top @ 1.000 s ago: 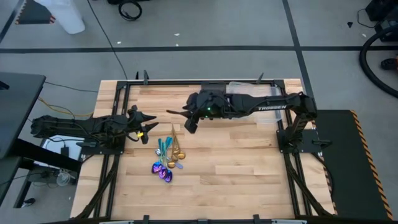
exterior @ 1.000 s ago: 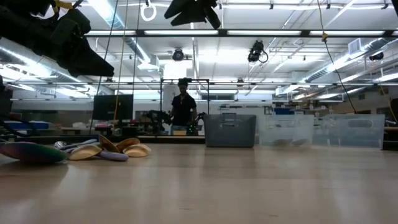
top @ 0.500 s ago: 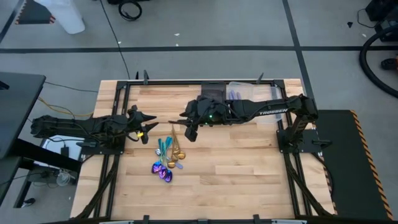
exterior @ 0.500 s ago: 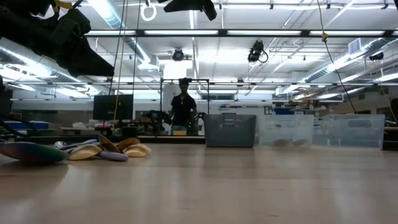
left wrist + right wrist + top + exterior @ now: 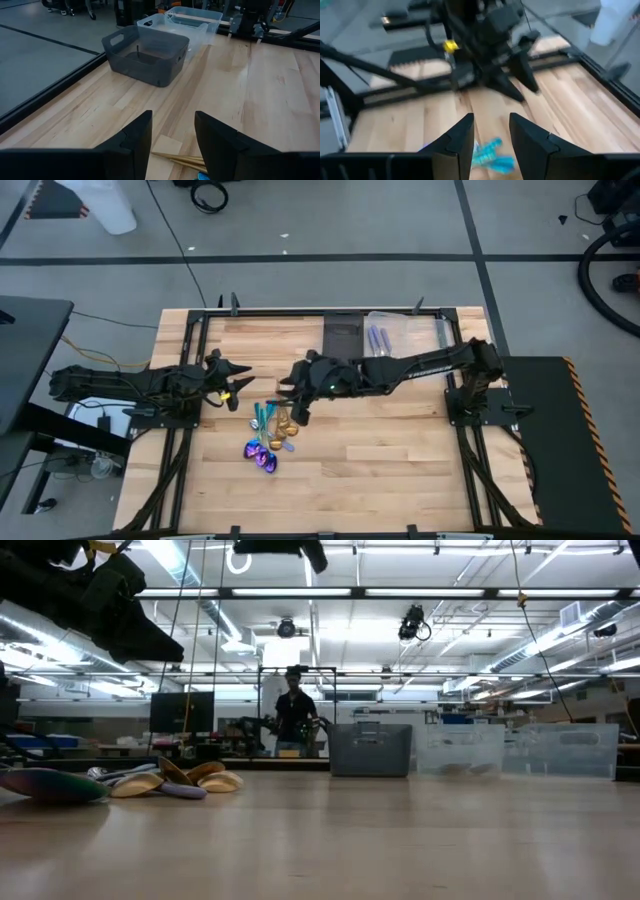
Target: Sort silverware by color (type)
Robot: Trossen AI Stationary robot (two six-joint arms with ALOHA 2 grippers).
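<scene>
The right gripper, fingers parted and grasping nothing, hung over the silverware heaped left of the table's centre. The left gripper, likewise parted and empty, waited at the left edge, near the pile.

Both tools (empty) agape

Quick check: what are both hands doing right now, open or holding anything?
Left hand: open, empty, waiting at the table's left edge.
Right hand: open, empty, above the silverware pile.
</scene>
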